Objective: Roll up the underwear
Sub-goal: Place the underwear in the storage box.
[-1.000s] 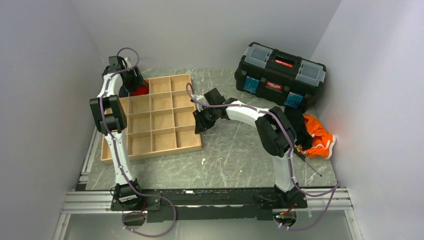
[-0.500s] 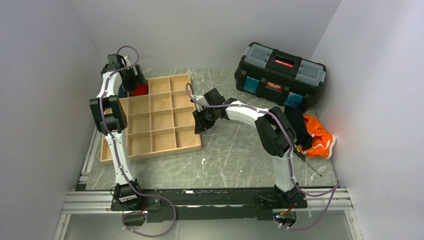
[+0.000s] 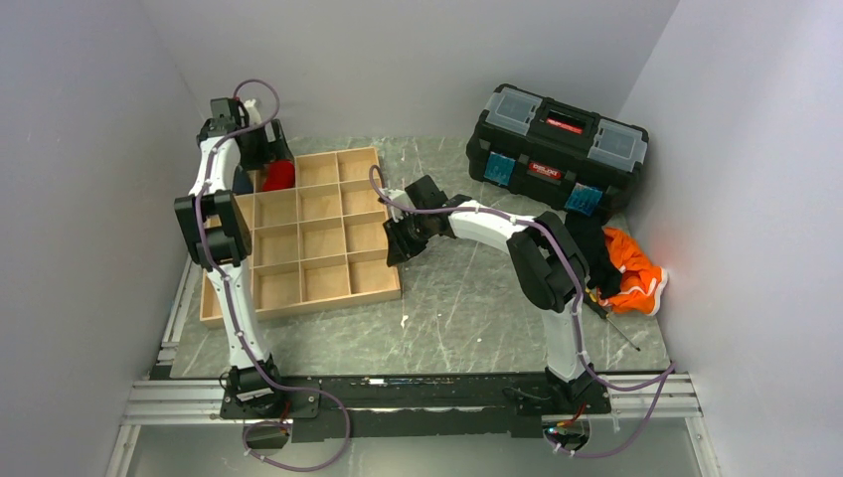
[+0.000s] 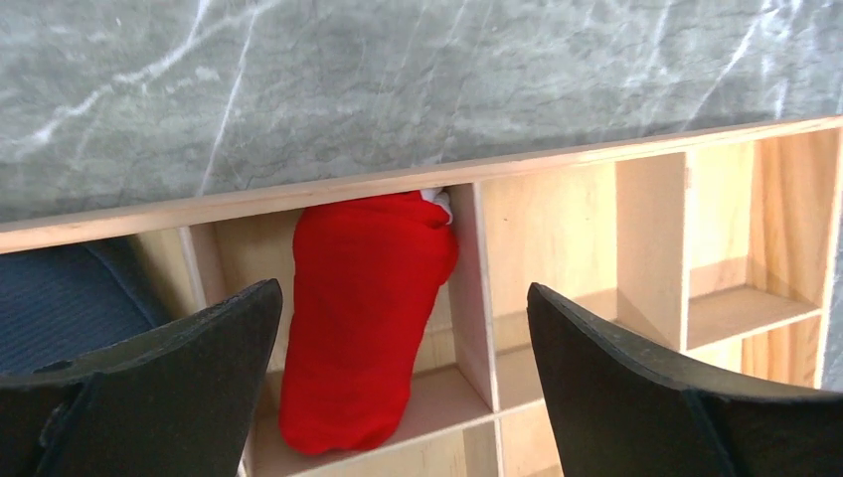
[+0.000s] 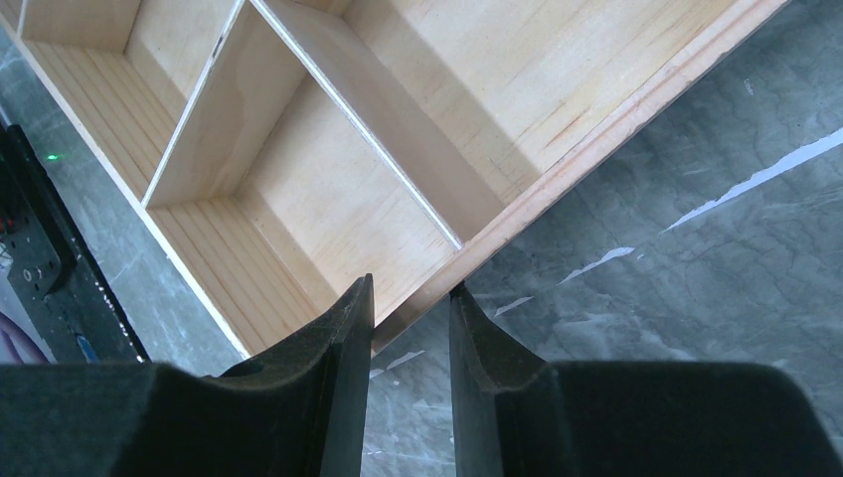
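A wooden tray [image 3: 303, 305] of square compartments sits on the grey marbled tabletop [image 3: 467, 308], toward the left. The underwear [image 4: 363, 318] lies as a red roll in one compartment of the tray's far row, its end against the far wall, with a bit of white trim showing there. A navy bundle [image 4: 70, 298] fills the compartment to its left. The left gripper [image 4: 403, 298] hangs above the roll; its fingers [image 4: 199, 358] are spread wide to either side of it and do not touch it. The right gripper [image 5: 410, 293] is at the tray's right edge near the front corner, its fingers [image 5: 338, 358] pinching the rim of the outer wall. A black toolbox [image 3: 557, 144] stands at the back right. An orange cloth [image 3: 631, 263] and a black cloth [image 3: 596, 243] lie together by the right wall.
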Tool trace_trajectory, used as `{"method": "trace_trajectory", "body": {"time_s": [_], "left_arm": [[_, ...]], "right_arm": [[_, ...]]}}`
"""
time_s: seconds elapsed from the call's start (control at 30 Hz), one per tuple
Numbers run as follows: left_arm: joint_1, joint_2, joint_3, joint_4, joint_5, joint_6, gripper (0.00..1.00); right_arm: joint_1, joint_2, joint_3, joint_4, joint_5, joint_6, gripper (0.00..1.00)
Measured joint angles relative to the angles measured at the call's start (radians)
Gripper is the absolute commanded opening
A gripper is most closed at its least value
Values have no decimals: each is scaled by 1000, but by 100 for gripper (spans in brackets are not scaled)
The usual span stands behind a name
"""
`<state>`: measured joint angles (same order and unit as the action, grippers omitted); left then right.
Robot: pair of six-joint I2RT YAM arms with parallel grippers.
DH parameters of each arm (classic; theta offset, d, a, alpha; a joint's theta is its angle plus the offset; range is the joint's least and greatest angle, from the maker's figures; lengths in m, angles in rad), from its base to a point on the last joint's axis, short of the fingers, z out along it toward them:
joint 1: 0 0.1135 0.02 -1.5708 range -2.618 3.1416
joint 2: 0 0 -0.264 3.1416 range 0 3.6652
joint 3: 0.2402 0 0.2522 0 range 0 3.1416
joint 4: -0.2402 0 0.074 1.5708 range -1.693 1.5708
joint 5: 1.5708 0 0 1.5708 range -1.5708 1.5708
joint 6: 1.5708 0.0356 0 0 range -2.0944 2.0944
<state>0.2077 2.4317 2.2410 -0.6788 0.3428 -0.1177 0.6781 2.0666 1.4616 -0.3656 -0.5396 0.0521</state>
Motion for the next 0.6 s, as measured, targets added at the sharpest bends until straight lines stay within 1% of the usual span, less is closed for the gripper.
{"method": "trace_trajectory", "body": {"time_s": [0.23, 0.4, 0.6], "left_arm": [[0, -94, 0, 0, 0, 78, 99], [-8, -133, 0, 2, -14, 146, 88], [-39, -113, 0, 1, -89, 217, 80]], "right_arm": [[0, 2, 4, -4, 0, 0, 0], [0, 3, 6, -8, -1, 0, 0], [0, 5, 11, -13, -1, 0, 0]]}}
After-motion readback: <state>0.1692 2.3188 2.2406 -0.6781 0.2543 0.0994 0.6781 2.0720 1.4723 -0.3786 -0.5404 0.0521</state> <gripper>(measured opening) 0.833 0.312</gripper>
